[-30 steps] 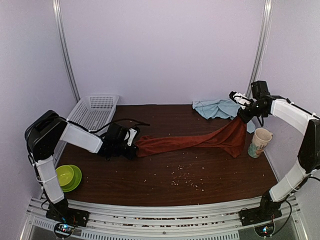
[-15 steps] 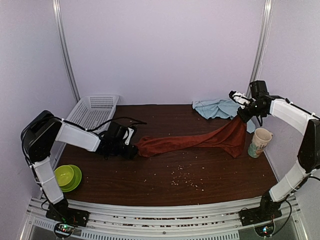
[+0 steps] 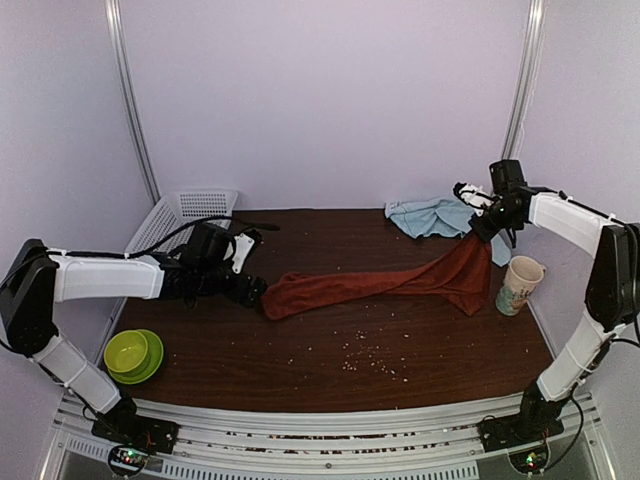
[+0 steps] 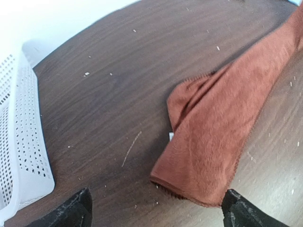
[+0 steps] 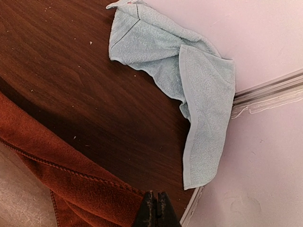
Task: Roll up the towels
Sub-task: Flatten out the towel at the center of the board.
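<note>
The dark wooden table (image 3: 250, 350) carries both towels. The long rust-red cloth towel (image 3: 370, 287) stretches across its middle. Its left end lies slack on the wood and its right end is lifted off the surface. The smaller pale light-blue cloth towel (image 3: 432, 216) sits crumpled at the far right corner, untouched.

Both look light, limp and a little grippy, so they will likely sag and bunch wherever they are not supported. The red one is gathered into a narrow rope rather than lying flat, and probably needs spreading before it rolls evenly. A hemmed corner or short edge seems the best hold, since it gives a firm pinch without dragging the middle.

The right arm's jaws are pinched tight on the red towel's right corner and hold it up. The left arm's jaws stand wide apart and grip nothing, and the towel's end lies just ahead of them.

A second ago the left jaws were clamped on that left end. They have since let go and drawn back leftward, leaving the end on the table. The right arm has barely moved.
</note>
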Controlling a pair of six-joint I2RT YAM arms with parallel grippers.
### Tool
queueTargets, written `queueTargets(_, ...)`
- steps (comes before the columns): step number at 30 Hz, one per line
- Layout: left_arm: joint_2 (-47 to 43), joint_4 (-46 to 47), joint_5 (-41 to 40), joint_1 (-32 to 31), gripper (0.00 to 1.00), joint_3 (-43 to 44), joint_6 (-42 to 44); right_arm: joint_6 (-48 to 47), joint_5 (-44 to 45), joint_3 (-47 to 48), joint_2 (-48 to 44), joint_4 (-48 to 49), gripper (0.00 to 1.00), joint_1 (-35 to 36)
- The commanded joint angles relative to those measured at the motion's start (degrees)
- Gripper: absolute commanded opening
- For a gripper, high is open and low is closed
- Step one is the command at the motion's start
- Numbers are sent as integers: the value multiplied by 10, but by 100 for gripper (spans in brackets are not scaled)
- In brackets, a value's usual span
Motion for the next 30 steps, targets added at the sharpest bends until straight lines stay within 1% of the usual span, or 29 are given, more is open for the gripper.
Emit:
queueTargets(1,1,-47,9,-3,98,11,66,14,32,32,21,9,0,3)
queueTargets(4,3,-53,14,-8,98,17,93,22,41,48,37,19,0,3)
queueTargets(7,-9,-21,15,-59,98,-8,181,31,51,73,60,20,0,3)
queueTargets(10,-6,-13,18,-107,97,-10,247,41,54,117,91,7,0,3)
queueTargets(14,1,9,-6,-142,92,-24,313,52,45,149,117,-9,0,3)
queueTargets(17,-7,11,-21,-156,91,-34,327,57,34,147,119,-7,0,3)
queueTargets(20,-11,18,-66,-170,91,-51,348,58,25,141,118,-6,0,3)
queueTargets(23,8,18,-110,-183,90,-58,362,60,21,139,116,-5,0,3)
queueTargets(30,97,20,-179,-187,76,-39,378,62,11,131,109,-4,0,3)
